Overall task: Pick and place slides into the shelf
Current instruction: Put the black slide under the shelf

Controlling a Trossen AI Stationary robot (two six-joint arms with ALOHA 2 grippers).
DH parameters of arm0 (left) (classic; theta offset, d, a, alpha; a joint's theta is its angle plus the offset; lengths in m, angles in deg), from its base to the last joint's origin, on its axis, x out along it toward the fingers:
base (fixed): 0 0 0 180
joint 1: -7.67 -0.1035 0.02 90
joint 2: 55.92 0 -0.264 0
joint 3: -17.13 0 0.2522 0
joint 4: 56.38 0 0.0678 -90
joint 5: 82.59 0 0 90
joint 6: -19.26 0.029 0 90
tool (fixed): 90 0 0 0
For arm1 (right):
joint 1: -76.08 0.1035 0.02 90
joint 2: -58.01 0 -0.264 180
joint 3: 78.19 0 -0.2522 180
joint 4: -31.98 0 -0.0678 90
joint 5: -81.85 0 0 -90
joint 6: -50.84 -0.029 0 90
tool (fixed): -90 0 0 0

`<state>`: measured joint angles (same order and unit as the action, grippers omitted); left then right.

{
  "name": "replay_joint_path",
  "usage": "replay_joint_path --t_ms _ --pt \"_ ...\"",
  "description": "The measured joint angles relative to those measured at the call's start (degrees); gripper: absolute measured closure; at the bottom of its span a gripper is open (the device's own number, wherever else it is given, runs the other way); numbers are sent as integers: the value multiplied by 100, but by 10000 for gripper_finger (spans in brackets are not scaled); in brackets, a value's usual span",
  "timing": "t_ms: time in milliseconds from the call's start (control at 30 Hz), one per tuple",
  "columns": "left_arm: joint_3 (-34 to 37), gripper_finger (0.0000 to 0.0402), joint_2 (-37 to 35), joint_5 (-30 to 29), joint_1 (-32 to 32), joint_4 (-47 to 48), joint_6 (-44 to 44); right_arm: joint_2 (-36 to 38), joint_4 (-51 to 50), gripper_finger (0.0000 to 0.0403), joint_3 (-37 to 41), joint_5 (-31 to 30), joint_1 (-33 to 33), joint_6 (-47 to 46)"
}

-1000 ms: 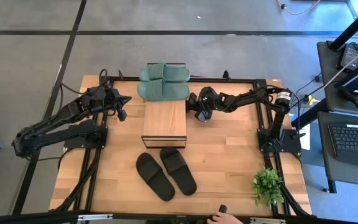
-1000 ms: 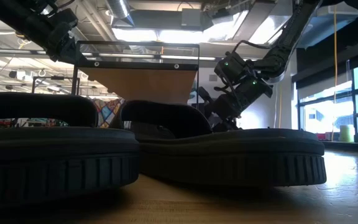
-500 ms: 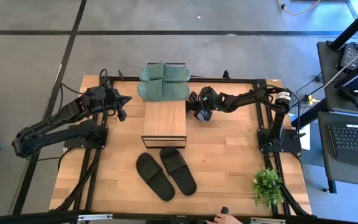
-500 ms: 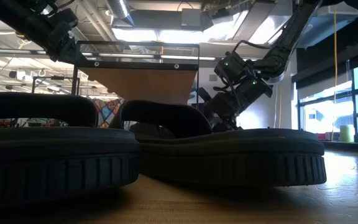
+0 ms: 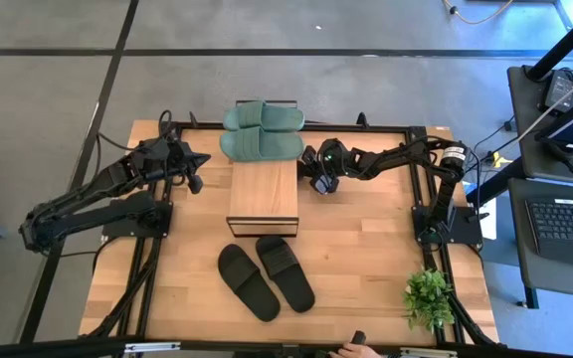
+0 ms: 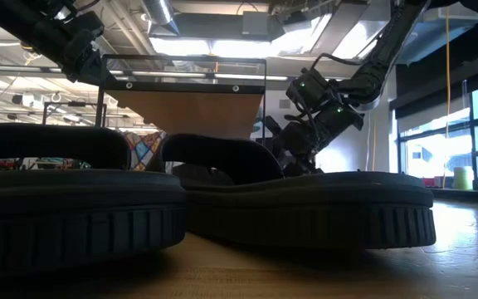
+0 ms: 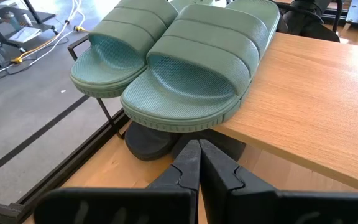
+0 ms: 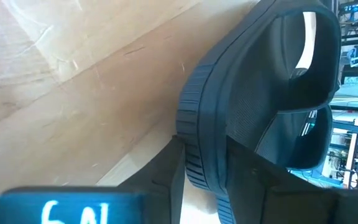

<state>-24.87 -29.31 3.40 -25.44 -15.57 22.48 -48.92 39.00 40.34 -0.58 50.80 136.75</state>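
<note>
A: Taking the shelf (image 5: pixel 263 189) as our marker, where do we see open worktop (image 5: pixel 366 259)?

B: Bare wood lies on both long sides of it, and more in front, apart from the two matte black slides (image 5: pixel 266 275) lying side by side there, toes angled toward the shelf. A small potted plant (image 5: pixel 428 297) sits at the worktop's corner, well apart from the shelf.

A: And on the shelf itself?

B: Its light plank top carries two sage green slides (image 5: pixel 262 131) at the far end, overhanging the thin black frame. Their straps are ribbed, their footbeds finely dimpled. Under that end we see a dark slide (image 7: pixel 151 140) on the lower level.

A: The right end effector (image 8: pixel 199 177)?

B: Just beside the shelf's right side, its fingers closed around the ridged sole edge of a black slide (image 8: pixel 260 93), rubbery with a wide strap.

A: The left end effector (image 7: pixel 199 163)?

B: Off the shelf's left side near the green pair, fingers pressed together, nothing between them.
</note>
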Motion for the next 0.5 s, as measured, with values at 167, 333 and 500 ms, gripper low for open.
replay_joint_path --t_ms 167,333,500 --pt "1 401 0 0 0 0 -6 0 8 304 0 -2 41 -9" --pt "1 401 -1 0 1 2 -7 0 15 304 0 -7 97 -18" --pt "1 401 -2 0 0 4 -9 0 17 304 0 -10 116 -32"
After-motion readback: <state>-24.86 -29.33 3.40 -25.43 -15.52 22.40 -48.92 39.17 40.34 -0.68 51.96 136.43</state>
